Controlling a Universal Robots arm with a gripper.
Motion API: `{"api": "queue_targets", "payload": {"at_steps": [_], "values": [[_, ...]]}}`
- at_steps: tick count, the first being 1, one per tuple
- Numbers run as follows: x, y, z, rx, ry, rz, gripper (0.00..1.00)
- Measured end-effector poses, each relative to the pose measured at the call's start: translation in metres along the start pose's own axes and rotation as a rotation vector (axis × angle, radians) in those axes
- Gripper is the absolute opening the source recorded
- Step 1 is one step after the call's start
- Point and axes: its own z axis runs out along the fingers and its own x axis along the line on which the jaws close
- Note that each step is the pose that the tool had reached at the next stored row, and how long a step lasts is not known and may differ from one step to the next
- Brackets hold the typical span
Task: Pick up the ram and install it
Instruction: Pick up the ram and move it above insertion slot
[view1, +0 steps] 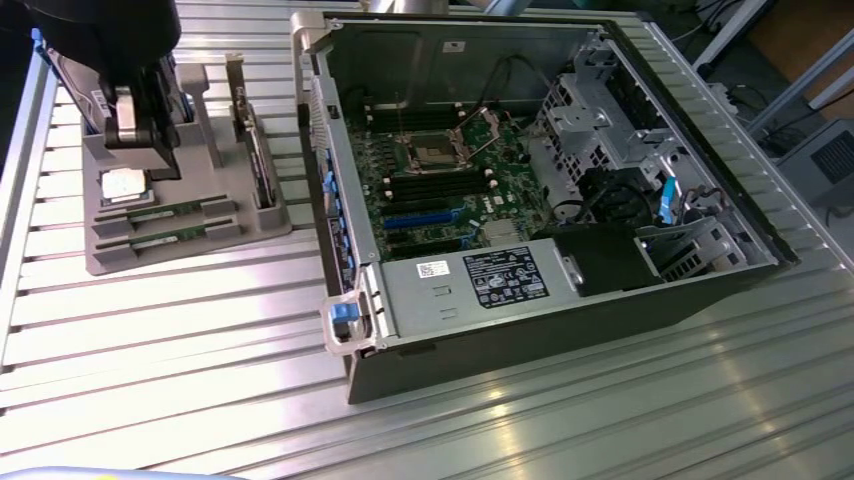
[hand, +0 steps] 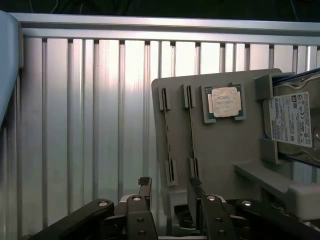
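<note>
Grey parts tray (view1: 200, 245) sits near the far corner of the worktop (view1: 174, 330), on the exterior view's left. The open computer case (view1: 534, 330) occupies the worktop's middle, reaching toward the exterior view's right edge.

The ram (hand: 167, 135) is seated in the tray slot nearest the tray's outer edge and is untouched. A second stick (hand: 191, 127) lies in the parallel slot just beside it. Beyond that are the processor chip (hand: 225, 102) and the hard drive (hand: 295, 120), which lies flat.

The arm (view1: 100, 40) is positioned over the tray. The claw (hand: 170, 189) is part-open, its fingers (hand: 145, 192) apart with nothing gripped. The gap between them lines up with the end of the ram. Whether the tips touch the tray cannot be told.

The memory slots on the motherboard (view1: 454, 190) inside the case are in view.
</note>
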Motion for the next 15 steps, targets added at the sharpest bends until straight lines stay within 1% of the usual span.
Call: {"api": "queue_targets", "payload": {"at_steps": [3,4,5,7,9,11,15], "values": [[0.0003,0.0004,0.0020,-0.0001,0.0001,-0.002,0.42],[0.0003,0.0003,0.0028,-0.0003,0.0005,-0.012,0.42],[0.0004,0.0003,0.0032,-0.0008,0.0012,-0.027,0.42],[0.0005,0.0001,0.0047,-0.0022,0.0037,-0.084,0.42],[0.0004,0.0002,0.0053,-0.0031,0.0052,-0.117,0.42],[0.0005,0.0002,0.0062,-0.0032,0.0056,-0.127,0.42],[0.0005,0.0000,0.0091,-0.0033,0.0057,-0.128,0.42]]}}
